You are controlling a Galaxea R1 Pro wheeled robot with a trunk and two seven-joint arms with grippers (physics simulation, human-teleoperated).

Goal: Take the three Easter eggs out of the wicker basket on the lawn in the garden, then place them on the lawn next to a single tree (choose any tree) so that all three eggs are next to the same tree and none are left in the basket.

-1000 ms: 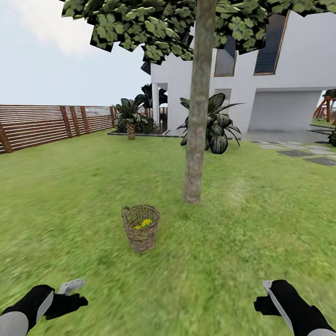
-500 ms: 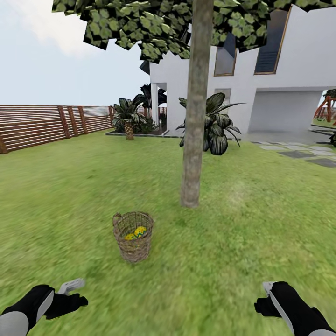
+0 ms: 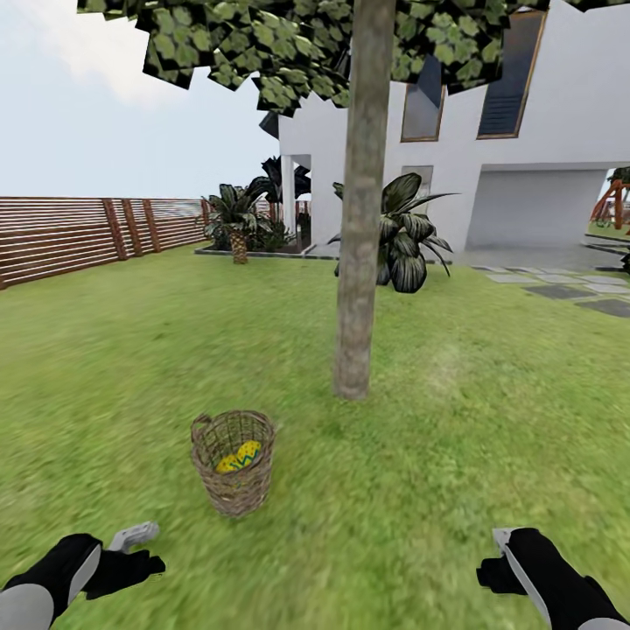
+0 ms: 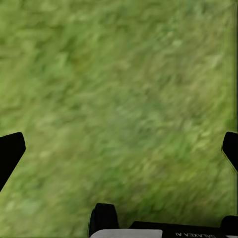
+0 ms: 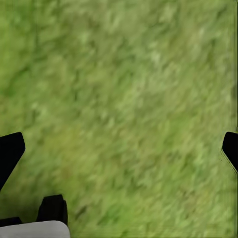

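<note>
From the head camera, one wicker basket [image 3: 233, 462] stands upright on the lawn [image 3: 455, 455], near and a little left of centre. It is round, brown and open-woven, tapering toward its base, with a small loop handle at the left of its rim. Inside it lie the Easter eggs [image 3: 240, 457], yellow with blue zigzag stripes; how many are there cannot be counted, since they read as one patch of colour. One tree [image 3: 358, 262] rises just beyond and right of the basket, apart from it, its trunk straight, grey-brown and mottled, with flat green leaves overhead. Farther off are a white house [image 3: 525, 175] on the right, a slatted wooden fence [image 3: 79, 236] on the left, a broad-leaved dark plant [image 3: 404, 234] and a short palm [image 3: 236, 219]. Grey paving slabs [image 3: 560, 287] lie far right. The two arms end low in the picture: the left gripper [image 3: 133, 535] near left, the right gripper [image 3: 502, 541] near right, both over bare grass, well short of the basket.

In the left wrist camera, the left gripper [image 4: 119, 148] has its two black fingertips [image 4: 10, 151] spread wide to the edges of the picture, holding nothing, with blurred grass between them.

In the right wrist camera, the right gripper [image 5: 119, 148] is likewise spread wide and empty, with black fingertips [image 5: 10, 148] at either edge and mottled green grass beneath.
</note>
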